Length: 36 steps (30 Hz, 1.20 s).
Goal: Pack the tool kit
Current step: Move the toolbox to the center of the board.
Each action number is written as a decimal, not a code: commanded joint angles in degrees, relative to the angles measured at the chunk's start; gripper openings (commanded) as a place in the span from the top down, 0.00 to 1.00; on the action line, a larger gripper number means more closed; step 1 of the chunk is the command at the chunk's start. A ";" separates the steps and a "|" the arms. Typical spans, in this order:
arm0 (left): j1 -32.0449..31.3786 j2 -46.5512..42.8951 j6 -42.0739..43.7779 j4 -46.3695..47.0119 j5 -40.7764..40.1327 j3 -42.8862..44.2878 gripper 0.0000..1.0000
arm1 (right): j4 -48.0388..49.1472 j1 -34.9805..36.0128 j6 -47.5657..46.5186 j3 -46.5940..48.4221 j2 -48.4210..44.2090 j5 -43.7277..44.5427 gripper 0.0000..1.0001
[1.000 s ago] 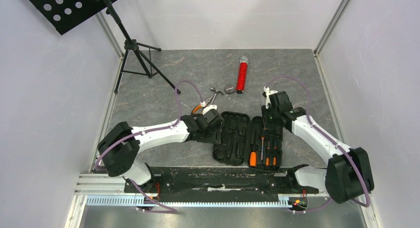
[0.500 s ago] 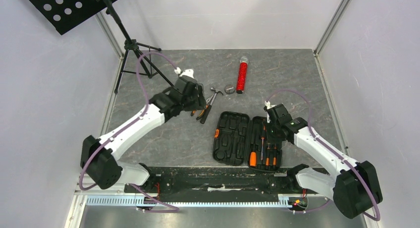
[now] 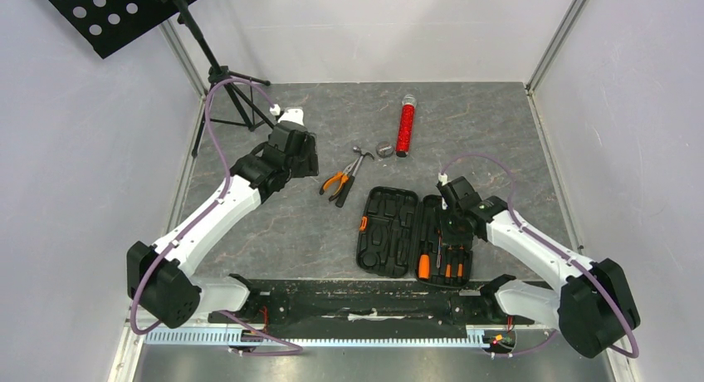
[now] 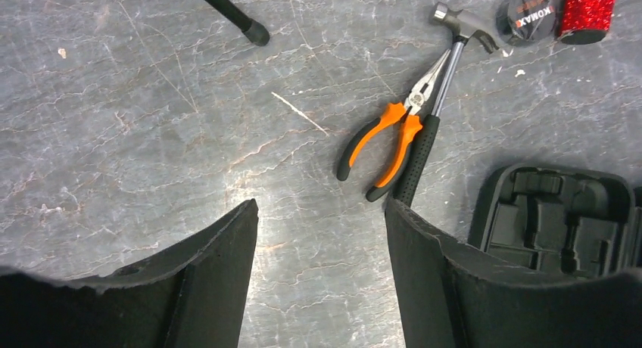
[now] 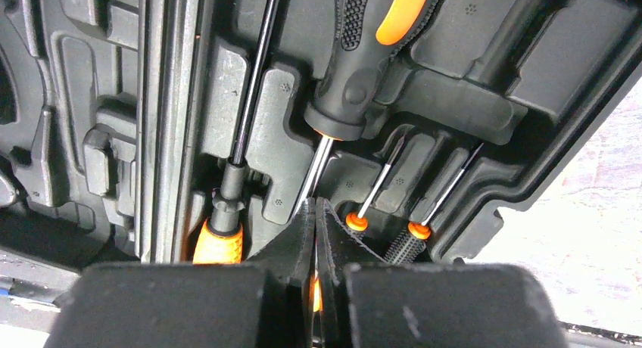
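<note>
Two claws: left claw (image 4: 322,212) is hovering wide open near pliers (image 4: 382,140) and hammer (image 4: 445,64) on the desk (image 4: 151,136). Right claw (image 5: 314,210) is sitting shut over screwdrivers (image 5: 356,76) in the case (image 5: 492,98).

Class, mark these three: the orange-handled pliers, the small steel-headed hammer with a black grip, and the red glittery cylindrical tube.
orange-handled pliers (image 4: 409,128), left wrist view, orange handle below the pivot.
steel-headed hammer (image 4: 424,140), left wrist view, upper black grip.
red glittery tube (image 3: 406,129), top external view, mid-body.
</note>
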 commanded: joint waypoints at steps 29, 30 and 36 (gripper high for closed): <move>-15.05 15.44 -11.12 4.96 16.01 -2.96 0.36 | 11.11 -0.55 5.26 7.04 12.41 17.89 0.72; -15.38 16.42 -11.77 5.50 16.74 -3.20 0.38 | 11.36 -0.59 5.21 6.87 13.22 17.65 0.73; -15.99 20.45 -15.40 9.28 18.74 -5.14 0.48 | 17.51 -1.24 4.38 4.33 15.81 17.08 0.90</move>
